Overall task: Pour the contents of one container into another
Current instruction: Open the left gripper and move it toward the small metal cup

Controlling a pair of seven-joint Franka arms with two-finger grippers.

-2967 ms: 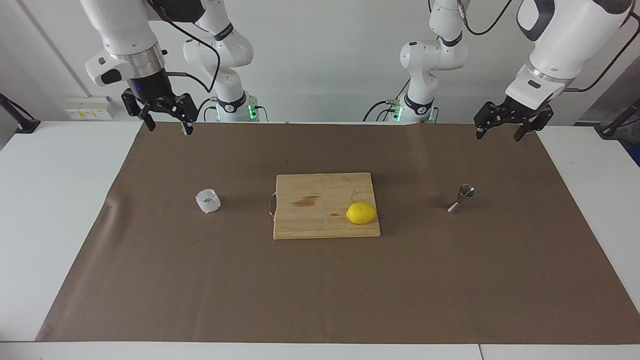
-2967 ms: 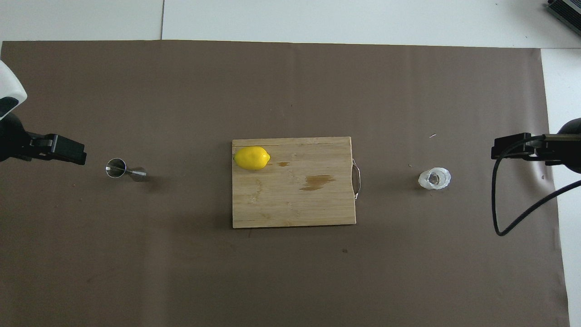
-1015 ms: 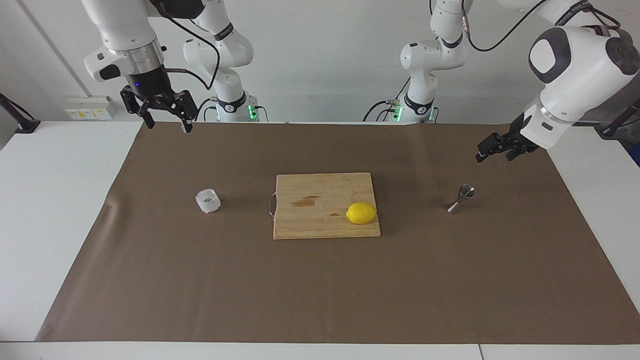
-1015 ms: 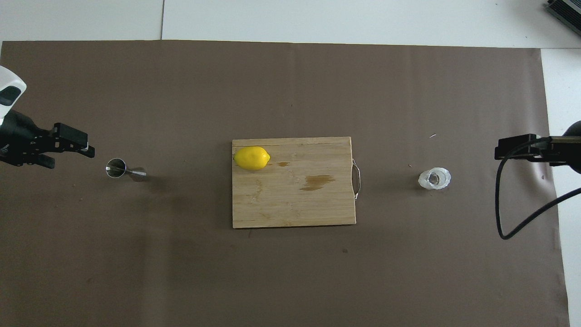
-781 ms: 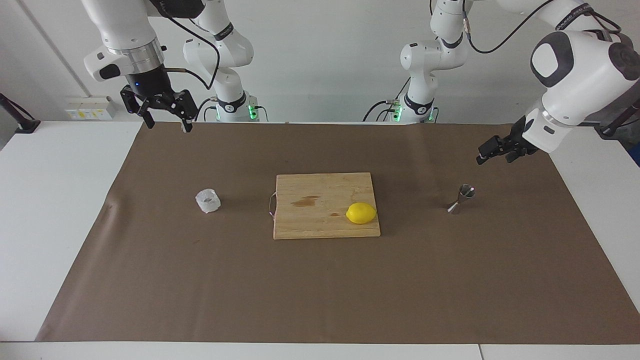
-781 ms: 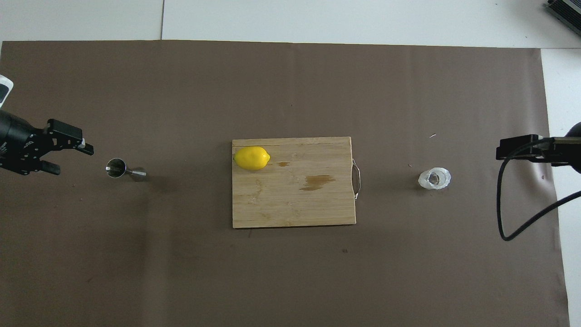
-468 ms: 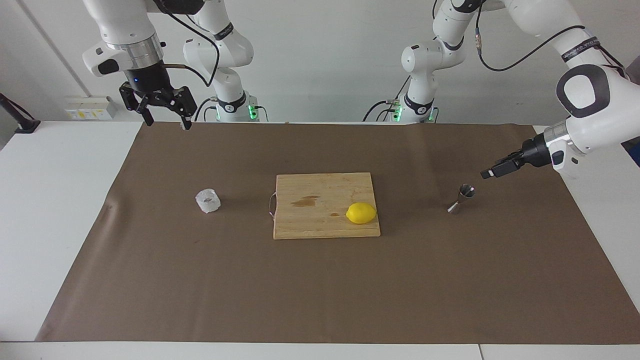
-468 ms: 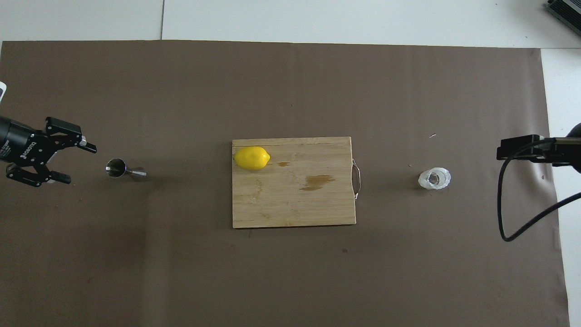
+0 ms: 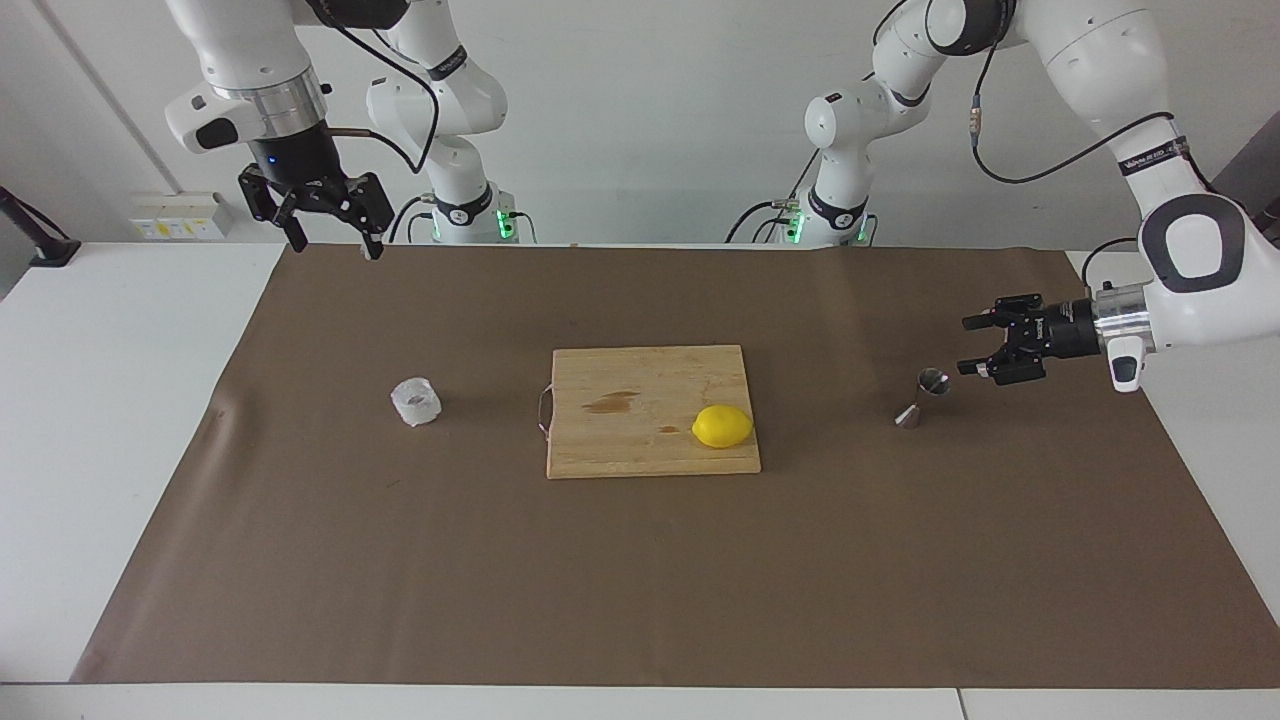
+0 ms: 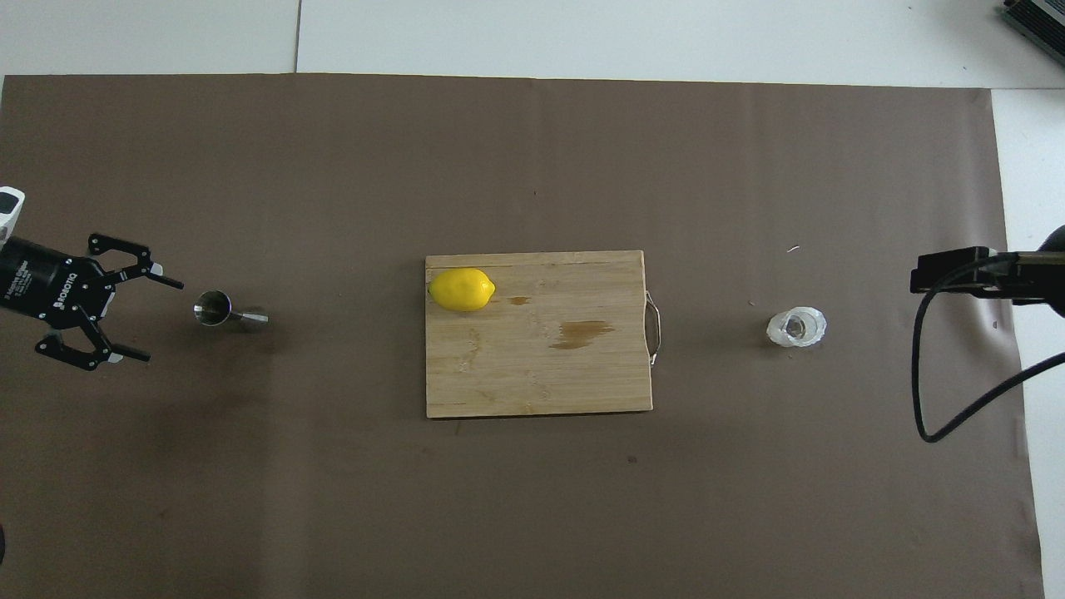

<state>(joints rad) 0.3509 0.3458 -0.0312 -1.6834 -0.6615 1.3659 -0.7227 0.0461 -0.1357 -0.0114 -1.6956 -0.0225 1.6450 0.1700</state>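
Beside the shiny metal hourglass jigger (image 9: 922,396) the left gripper (image 9: 968,345) gapes wide, empty; right gripper (image 9: 327,226) waits open, high above the table's right-arm end; small crinkly translucent plastic cup (image 9: 416,401) stands untouched toward the right arm's end; nothing grasped, pouring all remains.

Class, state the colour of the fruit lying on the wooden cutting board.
The lemon is bright yellow, clearest in the overhead view.

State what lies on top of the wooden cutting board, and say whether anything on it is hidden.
On the cutting board lies one yellow lemon, near the corner toward the left arm's end. Brown stains mark the wood. Nothing covers the board; what is beneath it cannot be seen.
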